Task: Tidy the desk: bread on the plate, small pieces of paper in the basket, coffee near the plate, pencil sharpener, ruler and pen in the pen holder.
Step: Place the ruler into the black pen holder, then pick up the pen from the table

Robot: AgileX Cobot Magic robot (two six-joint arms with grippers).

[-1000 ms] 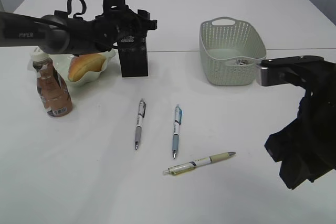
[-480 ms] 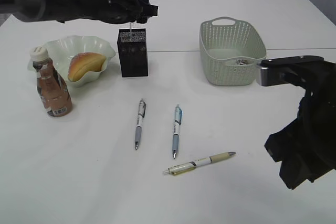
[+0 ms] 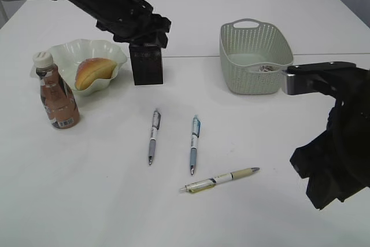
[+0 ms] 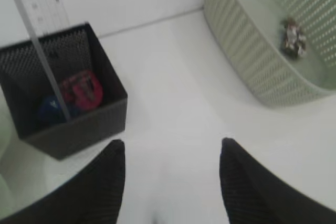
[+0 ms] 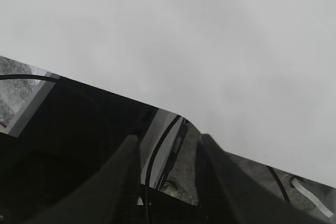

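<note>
Exterior view: the left tool [image 3: 151, 30] hangs just above the black holder [image 3: 146, 62] at the back of the surface [image 3: 87, 189], and its jaws cannot be made out from here. The bread [image 3: 94, 71] already sits on the plate [image 3: 69, 53], with the coffee [image 3: 56, 98] bottle just beside it. The basket [image 3: 254, 56] stands to the right with a paper scrap inside. Three pens lie loose in the middle, well apart from both tools: a grey pen [image 3: 153, 136], a blue pen [image 3: 194, 144] near it, and a yellow pen [image 3: 219, 179] lying crosswise nearer the camera. I judge these to be what remains. Each should be light, stiff and slick-barrelled, prone to roll, so a pinch across the rubber grip or mid-barrel would hold best. The right arm is folded low at the right edge.

Left wrist view: the left tool [image 4: 170, 179] has its two fingers [image 4: 107, 182] spread apart with nothing between them, only bare surface. The holder sits up and to the left, carrying the upright ruler [image 4: 44, 45] and the red sharpener [image 4: 81, 90] at the bottom beside something blue. The basket wall is at upper right.

Right wrist view: the right tool [image 5: 165, 174] is dark and close against the arm's own body; whether it is apart or together I cannot tell. No task item is near it.
</note>
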